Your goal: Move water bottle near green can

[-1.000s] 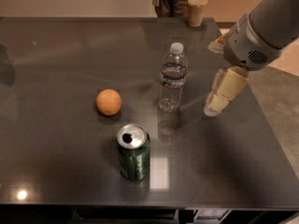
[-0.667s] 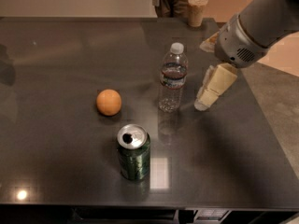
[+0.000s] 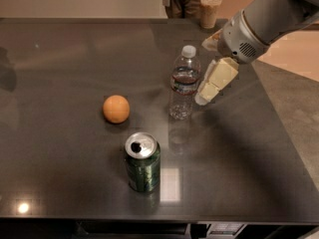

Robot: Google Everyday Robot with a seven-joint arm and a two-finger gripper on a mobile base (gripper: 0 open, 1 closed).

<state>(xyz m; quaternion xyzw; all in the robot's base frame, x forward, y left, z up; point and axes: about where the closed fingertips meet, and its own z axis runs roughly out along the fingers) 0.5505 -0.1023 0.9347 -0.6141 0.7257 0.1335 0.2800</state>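
Observation:
The water bottle (image 3: 183,83), clear with a white cap and a dark label band, stands upright near the middle of the dark table in the camera view. The green can (image 3: 142,163), with a silver top and open pull-tab, stands in front of it and to the left, a clear gap apart. My gripper (image 3: 204,72) is just right of the bottle at label height. It is open and empty. Its near cream finger (image 3: 215,81) is close beside the bottle, and the other finger shows behind.
An orange (image 3: 116,108) lies left of the bottle. A tan-filled cup (image 3: 210,10) stands at the table's far edge (image 3: 99,20). My grey arm (image 3: 264,21) comes in from the upper right. The table's right edge (image 3: 279,128) drops to the floor.
My gripper has moved left and a little back, away from the camera, from well right of the bottle to close beside it. The bottle, the can and the orange have not moved.

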